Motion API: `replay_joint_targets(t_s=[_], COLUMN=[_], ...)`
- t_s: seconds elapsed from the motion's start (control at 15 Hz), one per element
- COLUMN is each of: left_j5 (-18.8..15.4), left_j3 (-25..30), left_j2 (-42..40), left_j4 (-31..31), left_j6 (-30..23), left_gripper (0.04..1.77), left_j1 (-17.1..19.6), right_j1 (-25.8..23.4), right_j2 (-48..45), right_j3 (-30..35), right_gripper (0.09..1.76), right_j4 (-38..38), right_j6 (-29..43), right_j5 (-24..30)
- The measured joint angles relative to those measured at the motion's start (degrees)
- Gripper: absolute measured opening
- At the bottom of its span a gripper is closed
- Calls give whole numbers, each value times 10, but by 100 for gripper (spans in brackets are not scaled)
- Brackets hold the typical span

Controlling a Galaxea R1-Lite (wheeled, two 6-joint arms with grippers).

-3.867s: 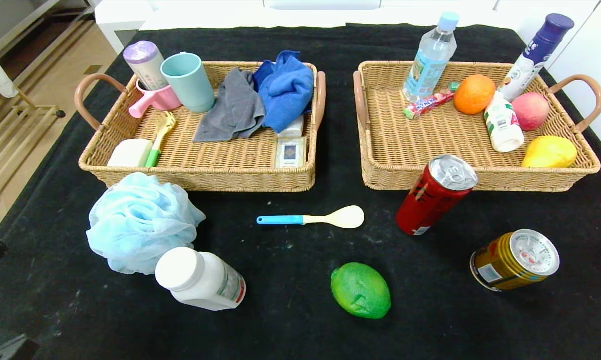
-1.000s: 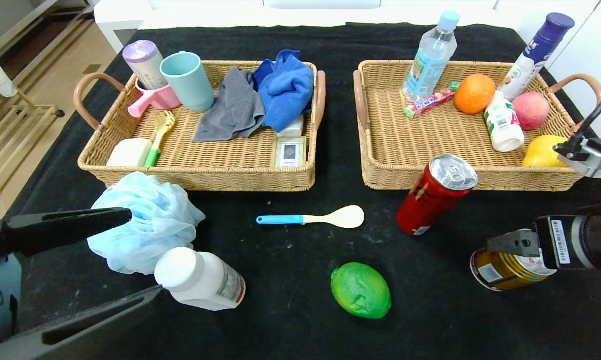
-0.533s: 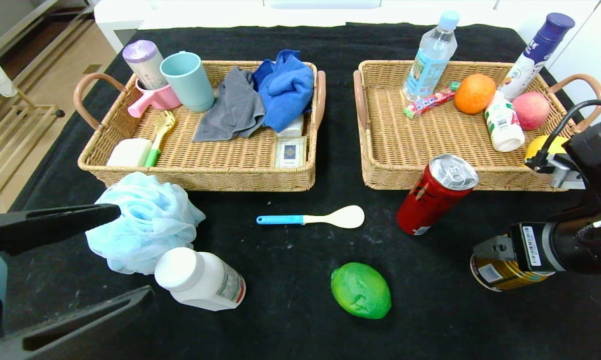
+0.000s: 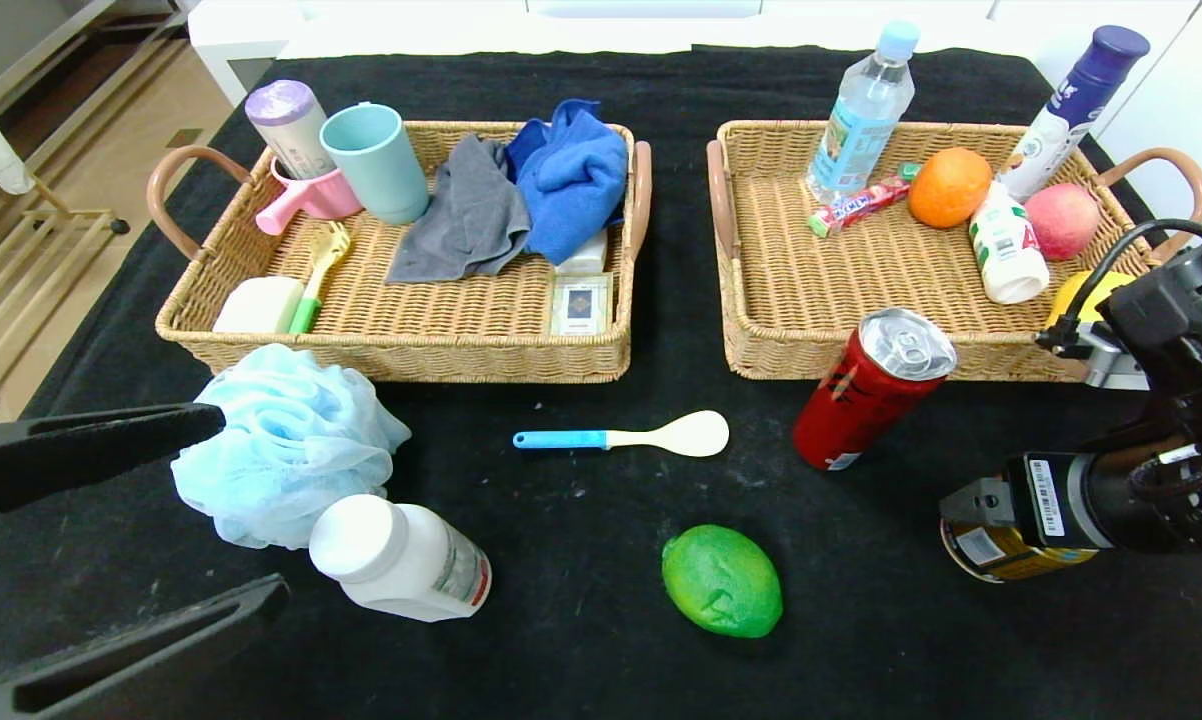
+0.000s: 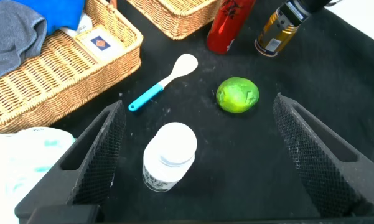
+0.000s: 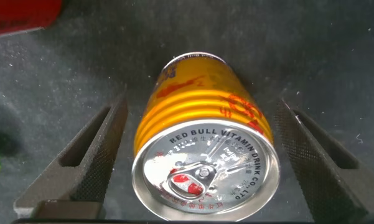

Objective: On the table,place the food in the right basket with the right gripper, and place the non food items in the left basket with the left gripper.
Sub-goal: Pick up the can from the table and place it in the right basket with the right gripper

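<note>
On the black table lie a gold drink can (image 4: 979,560), a leaning red can (image 4: 866,405), a green lime (image 4: 723,581), a blue-handled spoon (image 4: 626,437), a white pill bottle (image 4: 401,560) and a pale blue bath pouf (image 4: 286,440). My right gripper (image 4: 991,522) hangs open over the gold can (image 6: 202,146), one finger on each side, apart from it. At the near left my left gripper (image 4: 248,503) is open above the white bottle (image 5: 168,155), with the lime (image 5: 238,94) out beyond its fingers.
The left basket (image 4: 411,352) holds cups, cloths, soap and a small box. The right basket (image 4: 1011,360) holds a water bottle, an orange, a peach, a candy bar and small bottles. The red can stands right against its front wall.
Both arms have come into view since the earliest frame. Over the last second the right gripper slid left over the gold can, and the left gripper drew back a little to the left.
</note>
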Motion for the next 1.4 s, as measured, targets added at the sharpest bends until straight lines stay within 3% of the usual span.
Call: replay_joint_targets(t_s=[0.27, 0.47, 0.53, 1.4], left_j5=[0, 0, 0, 0], left_j3=[0, 0, 1, 2], left_j2=[-1, -2, -2, -5], left_j4=[0, 0, 0, 0], left_j6=[1, 1, 2, 3], left_gripper=[172, 172, 172, 172], left_j1=[0, -1, -1, 0], right_j1=[2, 1, 0, 14], right_j2=[3, 4, 4, -20], right_j3=[2, 7, 8, 8], right_gripper=[171, 125, 122, 121], right_j4=[-1, 0, 0, 3], right_j6=[1, 0, 1, -3], right_j5=[0, 0, 1, 2])
